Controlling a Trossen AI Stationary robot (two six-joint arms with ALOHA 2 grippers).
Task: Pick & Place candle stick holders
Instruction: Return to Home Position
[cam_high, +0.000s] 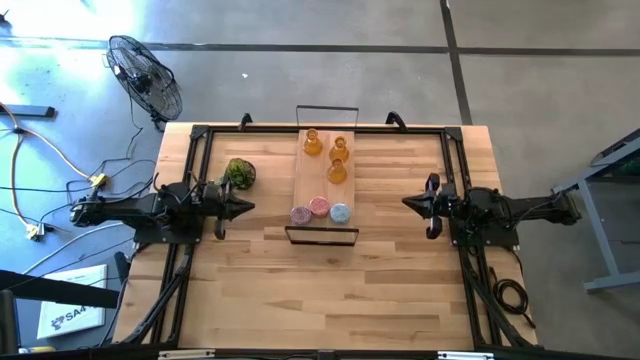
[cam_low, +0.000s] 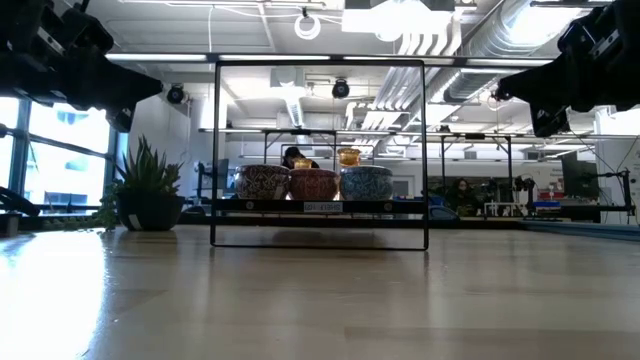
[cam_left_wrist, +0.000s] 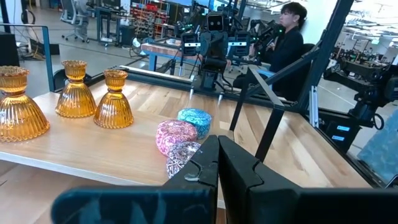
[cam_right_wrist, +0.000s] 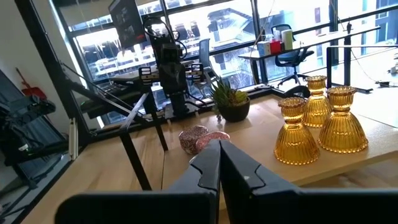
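Three amber candle stick holders (cam_high: 337, 172) (cam_left_wrist: 76, 90) (cam_right_wrist: 297, 134) stand upright at the far end of a raised wooden board (cam_high: 311, 185) in the table's middle. Two pink low round holders (cam_high: 300, 214) (cam_left_wrist: 176, 135) and one light-blue holder (cam_high: 340, 212) (cam_left_wrist: 194, 120) sit in a row at the board's near end (cam_low: 313, 184). My left gripper (cam_high: 248, 207) (cam_left_wrist: 217, 146) hovers shut and level left of the board, pointing at it. My right gripper (cam_high: 407, 203) (cam_right_wrist: 219, 149) hovers shut and level right of the board. Neither holds anything.
A green potted plant (cam_high: 239, 173) (cam_low: 148, 195) stands on the table just far of my left gripper. Black wire frames (cam_low: 320, 150) rise at the board's near and far ends. A black rail frame (cam_high: 455, 150) borders the table. A person (cam_left_wrist: 289, 34) sits beyond the right side.
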